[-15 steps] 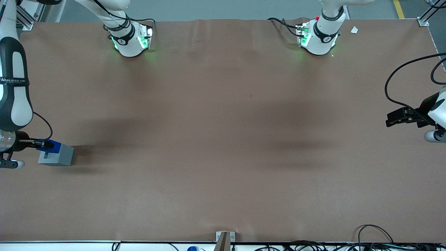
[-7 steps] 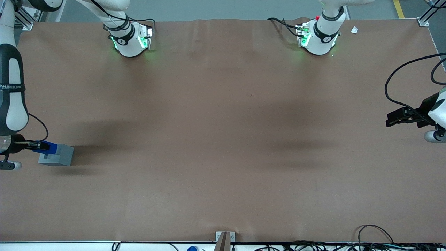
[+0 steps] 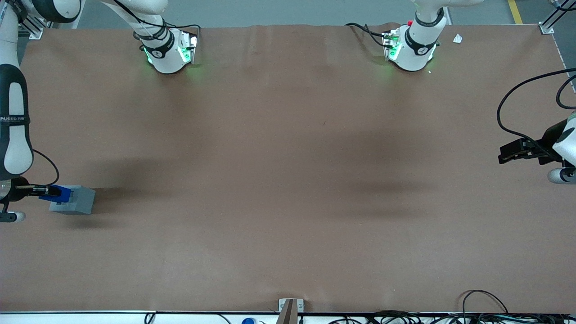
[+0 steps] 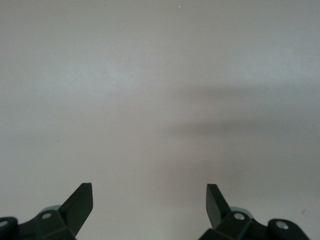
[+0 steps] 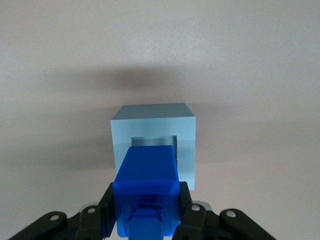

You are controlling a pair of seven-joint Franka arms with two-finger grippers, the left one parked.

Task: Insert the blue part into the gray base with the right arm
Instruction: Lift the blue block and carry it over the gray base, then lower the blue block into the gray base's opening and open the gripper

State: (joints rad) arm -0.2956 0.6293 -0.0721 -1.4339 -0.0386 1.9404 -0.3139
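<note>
My pincer (image 5: 146, 220) is pinching the blue part (image 5: 146, 185) by its two side faces, above the gray base (image 5: 153, 142), which sits on the brown worktop (image 3: 288, 180) toward the working arm's end. In the front view the blue part (image 3: 60, 193) overlaps the upper edge of the gray base (image 3: 74, 200); whether they touch I cannot tell.

Wrist view: the part's leading end lines up with the square socket (image 5: 153, 141), whose rim shows past it. Insertion appears not yet done.

Procedure, as I judge it: keep the part's faces square to the socket walls, correct any sideways offset before descending, then lower slowly and straight. Hold the grip firm until the part seats; release only then. Risk: a tilted part catching the rim and shoving the base.
</note>
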